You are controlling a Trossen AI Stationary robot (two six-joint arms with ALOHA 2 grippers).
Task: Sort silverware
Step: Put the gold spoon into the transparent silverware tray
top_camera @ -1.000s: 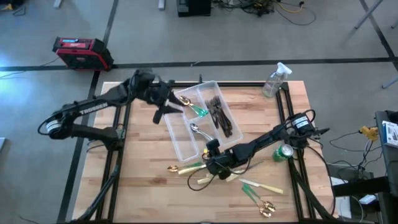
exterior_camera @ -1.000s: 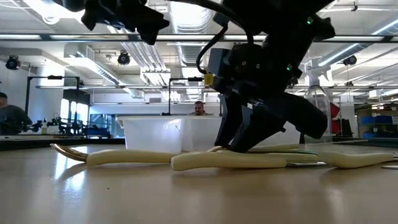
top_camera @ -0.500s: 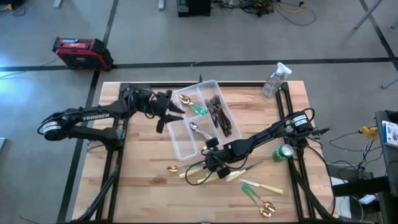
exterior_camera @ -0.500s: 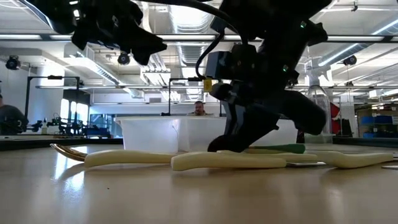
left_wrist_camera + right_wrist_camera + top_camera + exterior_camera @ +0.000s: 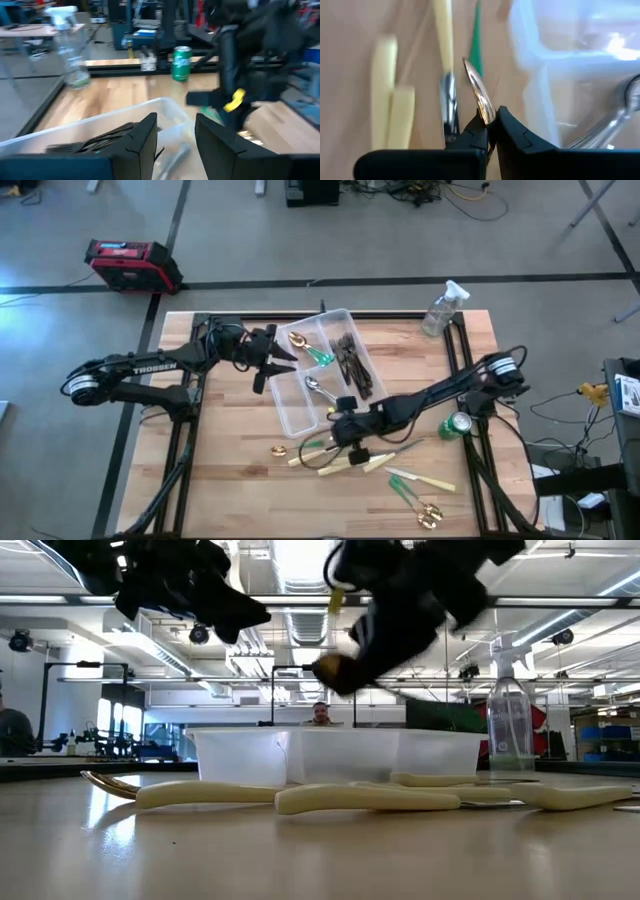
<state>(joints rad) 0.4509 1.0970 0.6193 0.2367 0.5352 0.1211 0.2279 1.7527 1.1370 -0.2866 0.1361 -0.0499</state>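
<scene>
My right gripper (image 5: 489, 120) is shut on a piece of silverware with a gold end and a green handle (image 5: 450, 718). It hangs above the table just in front of the clear tray (image 5: 290, 415). The tray holds dark forks (image 5: 352, 362), a silver spoon (image 5: 318, 388) and a green-handled gold piece (image 5: 308, 348). Cream-handled knives (image 5: 340, 465), a gold spoon (image 5: 277, 450) and green-handled pieces (image 5: 405, 483) lie flat on the wood. My left gripper (image 5: 175, 140) hovers open at the tray's left side (image 5: 270, 362), with nothing between its fingers. My right gripper pinches the piece's gold end (image 5: 482, 102) between its two fingertips, slanting down from the table's right. The gold tip sticks out past the fingers. The green handle (image 5: 450, 718) runs back under the arm, tilted, and is lifted clear of the table.
A green can (image 5: 458, 423) stands under my right arm at the table's right. A clear spray bottle (image 5: 440, 310) stands at the far right corner. A gold piece (image 5: 430, 515) lies near the front edge. A red case (image 5: 130, 265) sits on the floor beyond the table.
My right gripper has risen from the table with the green-handled piece, which lay on the wood among the knives and now hangs clear. My left gripper sank beside the tray's left side and then kept still.
</scene>
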